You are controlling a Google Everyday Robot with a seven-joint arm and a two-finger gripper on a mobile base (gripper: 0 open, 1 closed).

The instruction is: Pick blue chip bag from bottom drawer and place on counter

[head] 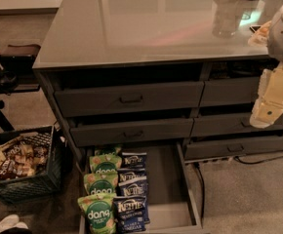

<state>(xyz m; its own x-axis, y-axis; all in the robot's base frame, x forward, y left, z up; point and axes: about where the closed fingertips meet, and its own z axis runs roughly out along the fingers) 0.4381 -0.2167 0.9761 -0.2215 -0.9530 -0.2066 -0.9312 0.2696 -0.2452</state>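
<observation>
Down at the near edge, your bottom drawer (167,179) stands open, the blue chip bag (131,214) lying inside beside green bags (102,186). Off right, your gripper (270,104) hangs by the cabinet, above the counter's height, well apart from the bags. Its fingers are spread. Grasp, lift and placing all remain.
</observation>
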